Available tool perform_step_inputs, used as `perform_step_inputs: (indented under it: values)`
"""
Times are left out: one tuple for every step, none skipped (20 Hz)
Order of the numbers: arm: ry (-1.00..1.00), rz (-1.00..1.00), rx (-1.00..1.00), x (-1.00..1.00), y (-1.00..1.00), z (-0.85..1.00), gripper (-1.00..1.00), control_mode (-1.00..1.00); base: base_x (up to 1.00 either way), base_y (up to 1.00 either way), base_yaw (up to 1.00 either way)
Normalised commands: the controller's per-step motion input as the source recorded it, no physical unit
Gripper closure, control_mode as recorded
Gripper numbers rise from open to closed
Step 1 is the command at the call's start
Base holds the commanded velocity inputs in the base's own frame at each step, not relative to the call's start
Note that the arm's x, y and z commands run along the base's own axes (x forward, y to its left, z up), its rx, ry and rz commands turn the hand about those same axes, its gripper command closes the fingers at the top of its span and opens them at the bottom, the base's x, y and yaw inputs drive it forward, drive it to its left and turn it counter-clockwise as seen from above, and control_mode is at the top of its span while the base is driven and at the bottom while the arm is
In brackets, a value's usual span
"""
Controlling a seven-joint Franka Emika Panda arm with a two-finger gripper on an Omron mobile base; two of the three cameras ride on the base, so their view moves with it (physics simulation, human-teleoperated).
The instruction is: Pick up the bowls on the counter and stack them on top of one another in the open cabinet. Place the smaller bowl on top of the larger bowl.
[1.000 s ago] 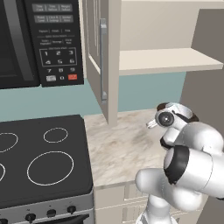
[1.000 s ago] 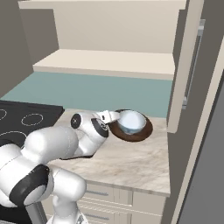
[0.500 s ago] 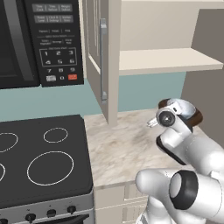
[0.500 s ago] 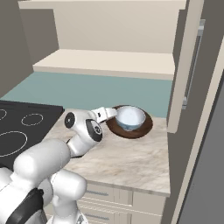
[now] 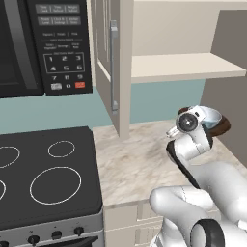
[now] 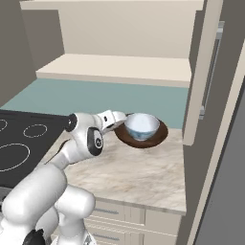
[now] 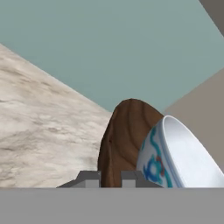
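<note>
Lifting the stacked bowls now: the smaller bowl (image 6: 141,125) already sits inside the larger bowl (image 6: 158,136) above the bench's (image 6: 139,172) back edge. My claw (image 7: 110,178) straddles the brown rim, slightly open, holding it I reckon. Next: keep lifting toward the cabinet (image 6: 119,67) shelf.

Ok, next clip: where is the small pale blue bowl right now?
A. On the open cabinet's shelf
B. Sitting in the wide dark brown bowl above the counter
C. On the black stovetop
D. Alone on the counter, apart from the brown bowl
B: the right base view shows the smaller bowl sitting inside the larger bowl held up off the counter by the claw, while the cabinet shelf above holds no bowl.
</note>
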Motion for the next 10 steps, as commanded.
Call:
perform_step_inputs:
  values:
    - [0.11, 0.0, -0.03, -0.31, 0.0, 0.34, 1.0, -1.0, 0.0, 0.0, 0.0]
    - [0.11, 0.0, -0.03, -0.31, 0.0, 0.36, 1.0, -1.0, 0.0, 0.0, 0.0]
    - [0.1, 0.0, -0.04, -0.31, 0.0, 0.36, 1.0, -1.0, 0.0, 0.0, 0.0]
    - [0.09, 0.0, -0.03, -0.33, 0.0, 0.38, 1.0, -1.0, 0.0, 0.0, 0.0]
    - [0.08, 0.0, -0.03, -0.33, 0.0, 0.36, 1.0, -1.0, 0.0, 0.0, 0.0]
    - [0.08, 0.0, -0.03, -0.32, 0.0, 0.38, 1.0, -1.0, 0.0, 0.0, 0.0]
    - [0.05, 0.0, -0.03, -0.36, 0.0, 0.35, 1.0, -1.0, 0.0, 0.0, 0.0]
    - [0.04, 0.0, -0.03, -0.36, 0.0, 0.3, 1.0, -1.0, 0.0, 0.0, 0.0]
    - [0.02, 0.0, -0.03, -0.38, 0.0, 0.29, 1.0, -1.0, 0.0, 0.0, 0.0]
    - [0.0, 0.0, -0.03, -0.4, 0.0, 0.28, 1.0, -1.0, 0.0, 0.0, 0.0]
